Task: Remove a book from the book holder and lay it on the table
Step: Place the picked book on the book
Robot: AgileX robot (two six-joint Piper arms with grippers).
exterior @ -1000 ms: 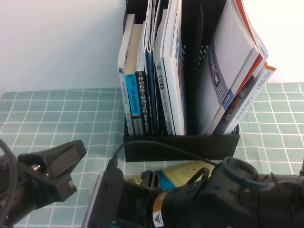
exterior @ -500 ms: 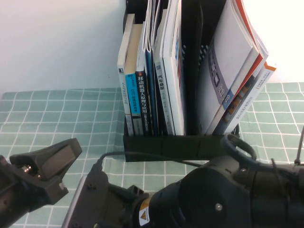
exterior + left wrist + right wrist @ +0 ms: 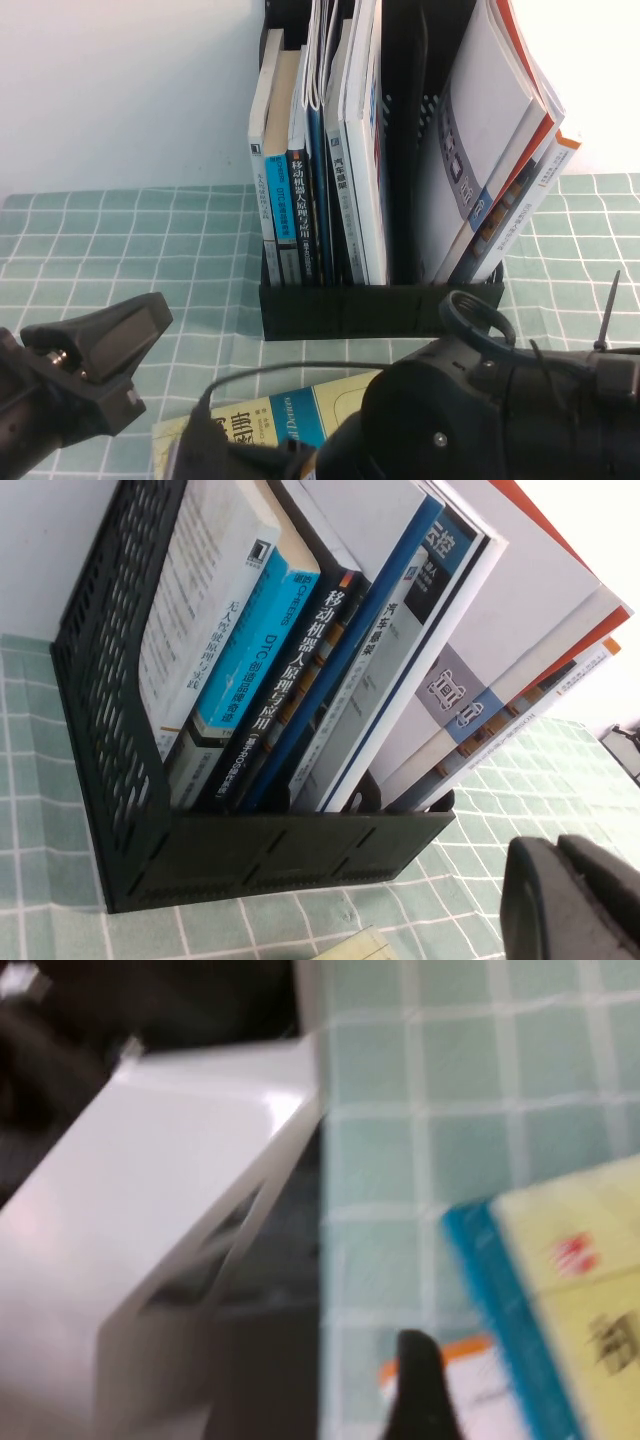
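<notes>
Book (image 3: 262, 418) lies flat on the table (image 3: 120, 250), in front of the book holder (image 3: 380, 308), long axis crosswise. My right pincer (image 3: 420, 1380) is above it, my left pincer (image 3: 95, 350) low left and empty; can't tell the right one's grip.

lighting bright and even in the high view; the white wall behind the book holder (image 3: 380, 305) reads nearly blown out toward upper right. soft shadow lies on the table (image 3: 120, 250) just in front of the holder's low wall. the right arm's dark casing fills the near foreground, underexposed, little surface detail. left wrist view sharp on the book spines, the left gripper (image 3: 575, 900) a dark defocused mass at the near corner. right wrist view heavily blurred throughout: grid lines smeared, the book (image 3: 570, 1290) soft-edged, its print unreadable beside the right gripper (image 3: 420, 1385).
</notes>
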